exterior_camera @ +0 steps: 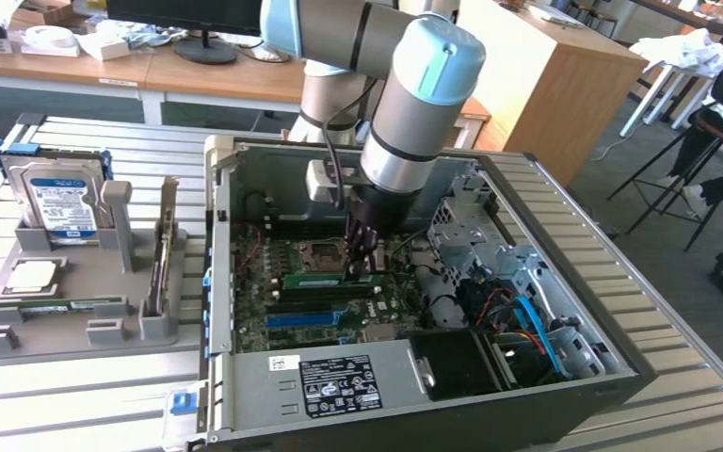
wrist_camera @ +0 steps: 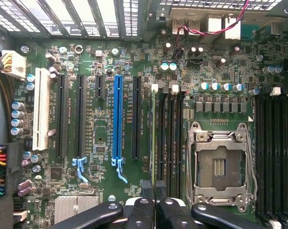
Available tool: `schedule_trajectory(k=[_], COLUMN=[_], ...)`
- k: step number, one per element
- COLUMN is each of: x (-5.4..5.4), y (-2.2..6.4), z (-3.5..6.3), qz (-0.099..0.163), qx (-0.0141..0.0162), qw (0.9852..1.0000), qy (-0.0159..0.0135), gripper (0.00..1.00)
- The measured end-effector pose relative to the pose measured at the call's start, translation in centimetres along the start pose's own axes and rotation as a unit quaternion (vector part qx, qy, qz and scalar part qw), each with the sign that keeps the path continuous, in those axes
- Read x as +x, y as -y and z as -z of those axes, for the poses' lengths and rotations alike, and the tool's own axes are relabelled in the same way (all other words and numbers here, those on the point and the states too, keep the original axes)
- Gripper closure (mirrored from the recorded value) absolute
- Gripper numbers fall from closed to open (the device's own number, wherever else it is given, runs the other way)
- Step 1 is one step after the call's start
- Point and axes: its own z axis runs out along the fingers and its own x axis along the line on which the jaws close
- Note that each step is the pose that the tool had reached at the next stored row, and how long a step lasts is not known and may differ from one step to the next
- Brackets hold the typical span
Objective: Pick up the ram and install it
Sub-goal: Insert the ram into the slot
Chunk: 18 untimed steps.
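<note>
The ram [exterior_camera: 324,280] is a thin green stick standing on edge in a slot of the motherboard [exterior_camera: 274,292], just beside the empty processor socket [exterior_camera: 317,252]. My gripper [exterior_camera: 364,268] reaches straight down into the open computer case and is shut on the ram near one end. In the wrist view the ram [wrist_camera: 154,138] shows edge-on as a thin green line among black slots, running in between my black fingertips [wrist_camera: 146,187]; the gripper [wrist_camera: 154,191] is closed around it. The socket [wrist_camera: 220,167] lies alongside.
A grey tray [exterior_camera: 35,344] at the exterior view's left holds a second ram stick [exterior_camera: 54,307], a silver processor chip [exterior_camera: 33,275] and a hard drive [exterior_camera: 60,202]. Case walls [exterior_camera: 217,282], a drive cage [exterior_camera: 488,235] and cables [exterior_camera: 525,320] hem in the board. A blue slot [wrist_camera: 117,119] lies nearby.
</note>
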Motion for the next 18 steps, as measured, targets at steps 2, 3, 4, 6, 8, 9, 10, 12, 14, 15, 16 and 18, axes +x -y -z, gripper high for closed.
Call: schedule_trajectory(k=[2, 3, 4, 6, 8, 9, 10, 12, 14, 15, 16, 18], x=[-0.06, -0.09, -0.09, -0.10, -0.11, -0.11, -0.10, -0.09, -0.09, -0.08, -0.08, -0.07], y=[0.00, 0.00, 0.00, 0.00, 0.01, 0.00, 0.01, 0.00, 0.00, 0.00, 0.00, 0.00], z=[-0.03, -0.03, -0.04, -0.03, -0.08, -0.13, -0.17, -0.27, -0.39, -0.45, -0.50, -0.57], qz=[0.000, 0.000, 0.000, 0.000, 0.000, 0.000, 0.000, 0.000, 0.000, 0.000, 0.000, 0.000], qx=[0.0001, 0.0000, 0.0000, 0.0000, 0.0000, 0.0001, 0.0000, 0.0000, 0.0000, 0.0000, 0.0000, 0.0000], qw=[1.0000, 1.0000, 1.0000, 1.0000, 1.0000, 1.0000, 1.0000, 1.0000, 1.0000, 1.0000, 1.0000, 1.0000], qy=[0.0002, 0.0001, 0.0001, -0.0001, 0.0000, 0.0001, 0.0000, 0.0000, 0.0000, 0.0000, 0.0000, -0.0001], gripper=[0.88, 0.88, 0.88, 0.88, 0.88, 0.88, 0.88, 0.88, 0.88, 0.88, 0.88, 0.88])
